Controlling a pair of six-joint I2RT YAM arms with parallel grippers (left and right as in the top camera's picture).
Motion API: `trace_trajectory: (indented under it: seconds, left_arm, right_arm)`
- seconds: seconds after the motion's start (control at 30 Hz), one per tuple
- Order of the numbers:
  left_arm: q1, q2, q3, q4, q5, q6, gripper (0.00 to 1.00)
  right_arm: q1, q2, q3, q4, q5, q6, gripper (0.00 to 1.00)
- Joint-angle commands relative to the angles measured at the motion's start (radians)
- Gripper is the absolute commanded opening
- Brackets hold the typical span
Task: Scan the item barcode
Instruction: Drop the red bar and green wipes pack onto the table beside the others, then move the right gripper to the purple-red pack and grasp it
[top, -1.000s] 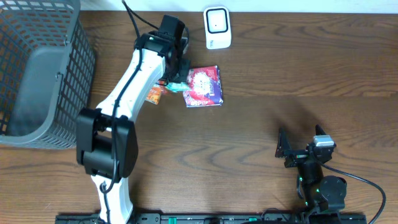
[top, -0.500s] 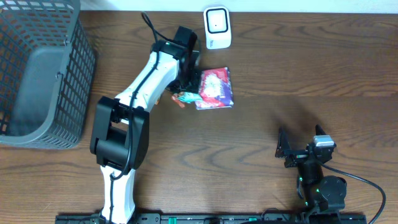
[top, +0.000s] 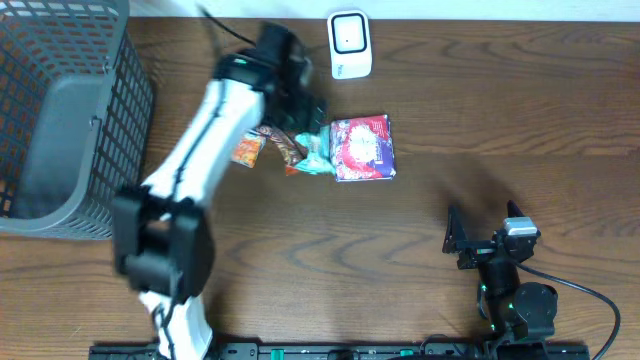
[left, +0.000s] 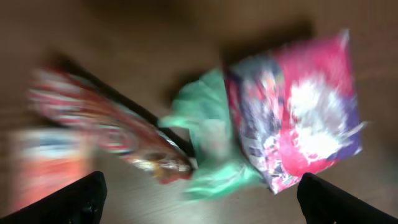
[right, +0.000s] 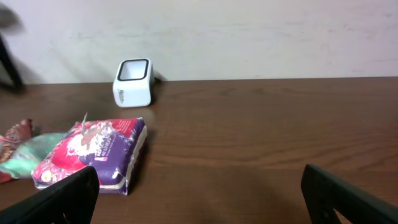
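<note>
table dark wood | wall pale | left end effector apart | right end effector apart

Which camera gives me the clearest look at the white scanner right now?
The right wrist view: the white scanner stands sharp and unobstructed, seen from the side, with its dark-framed window visible. The overhead view shows the scanner only from above, and smaller. The left wrist view, which is blurred, does not show it.

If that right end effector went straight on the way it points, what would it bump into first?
Probably nothing soon: ahead of the right end effector lies bare table, then the wall. The pink packet and white scanner sit left of that line.
</note>
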Motion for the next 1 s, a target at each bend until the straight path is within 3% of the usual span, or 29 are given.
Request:
trace_trajectory:
  seconds: [0.0, 0.17, 0.57, 0.83, 0.97]
  left_arm:
    - [0.107, -0.159, 0.044, 0.011, -0.054, -0.011, 0.98]
    - [0.283, -0.290, 0.044, 0.032, -0.047, -0.145, 0.98]
    - [0.510, -0.360, 0.044, 0.129, -0.028, -0.196, 0.98]
    - [0.602, -0.360, 0.043, 0.128, -0.039, -0.197, 0.98]
    - [0.604, -0.360, 0.043, 0.128, -0.039, -0.197, 0.98]
  right_arm:
    - [0.008, -0.003, -0.002, -0.004, 0.001, -0.006, 0.99]
    - [0.008, -0.003, -0.002, -0.004, 0.001, -0.006, 0.99]
    - [0.008, -0.004, -0.002, -0.004, 0.001, -0.006, 0.99]
    - [0.008, -0.003, -0.001, 0.134, 0.010, 0.058, 0.99]
    - [0.008, -0.003, -0.001, 0.386, -0.069, 0.059, 0.99]
